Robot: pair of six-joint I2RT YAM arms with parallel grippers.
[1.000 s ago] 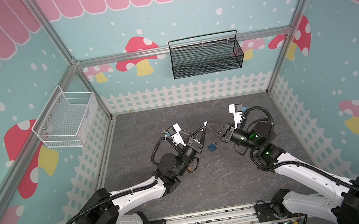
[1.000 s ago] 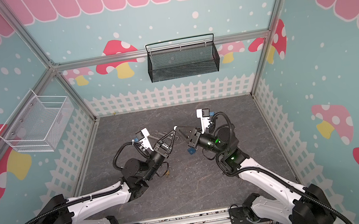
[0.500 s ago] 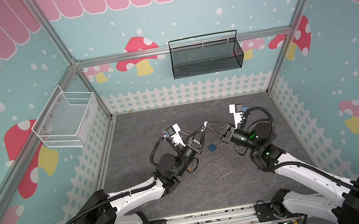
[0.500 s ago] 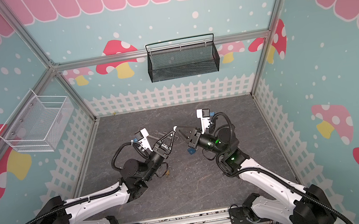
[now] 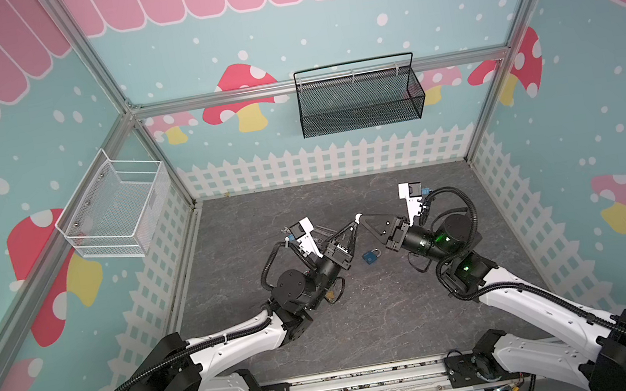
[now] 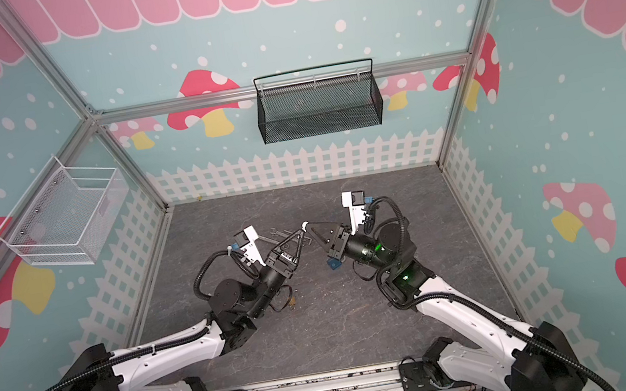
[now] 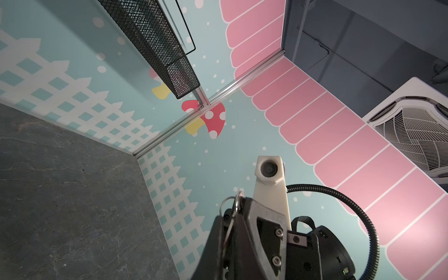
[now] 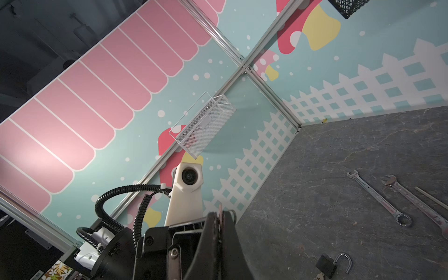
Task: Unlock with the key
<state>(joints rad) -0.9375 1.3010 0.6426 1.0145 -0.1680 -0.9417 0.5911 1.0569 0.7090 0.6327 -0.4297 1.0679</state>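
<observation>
Reaching inward, left gripper (image 5: 353, 226) and right gripper (image 5: 362, 218) raised tip to tip, both clenched on the key ring (image 7: 227, 205).

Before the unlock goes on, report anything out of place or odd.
The padlock lies loose and ungripped on the floor, and its shackle already looks swung open. In the air the left gripper and right gripper meet tip to tip, both apparently shut on the key ring. Two wrenches lie nearby, unrelated to the task.

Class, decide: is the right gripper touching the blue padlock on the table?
Apart. In a top view, bare table shows between the blue padlock and the right gripper.
</observation>
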